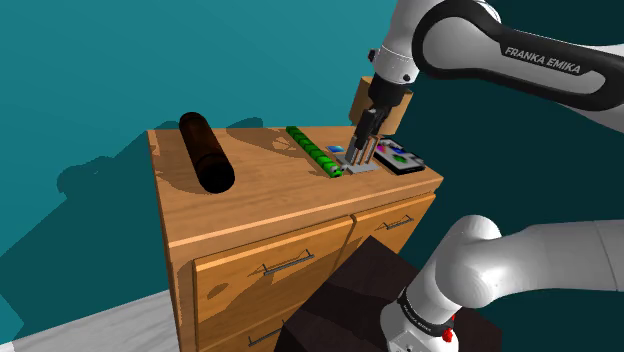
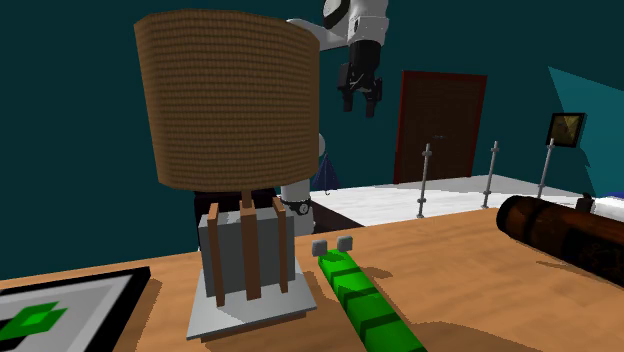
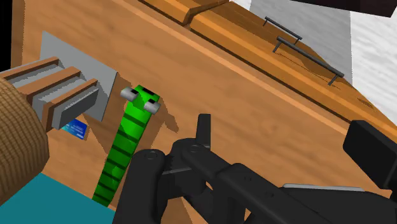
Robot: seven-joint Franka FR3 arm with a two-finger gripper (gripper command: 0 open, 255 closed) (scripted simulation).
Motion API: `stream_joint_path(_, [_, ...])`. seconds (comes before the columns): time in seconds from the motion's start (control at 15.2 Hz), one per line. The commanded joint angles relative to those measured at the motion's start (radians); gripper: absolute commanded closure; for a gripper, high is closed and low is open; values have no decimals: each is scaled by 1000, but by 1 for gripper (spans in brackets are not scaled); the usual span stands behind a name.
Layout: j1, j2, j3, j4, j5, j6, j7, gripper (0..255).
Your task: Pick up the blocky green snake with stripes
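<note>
1. Pincer (image 2: 360,104): spread, holding nothing, hanging high over the surface at the second exterior view's upper middle. I judge it is staged for a descent.
2. Green striped snake (image 1: 315,151): lies flat and stretched out at the shoulder view's centre, its head just beside the lamp (image 2: 225,100) base. That end is crowded, so its mid-body likely gives me a freer grip.
3. Surface (image 1: 255,197): wooden dresser top. A dark cylinder (image 1: 205,150) lies well apart, toward the left.
4. Room: teal walls, brown door (image 2: 440,125).
</note>
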Motion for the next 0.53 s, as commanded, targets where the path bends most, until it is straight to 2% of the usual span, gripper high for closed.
stream_joint_path(0.0, [0, 0, 0, 0, 0, 0, 0, 0])
stream_joint_path(0.46, [-51, 231, -58, 61, -18, 160, 17, 0])
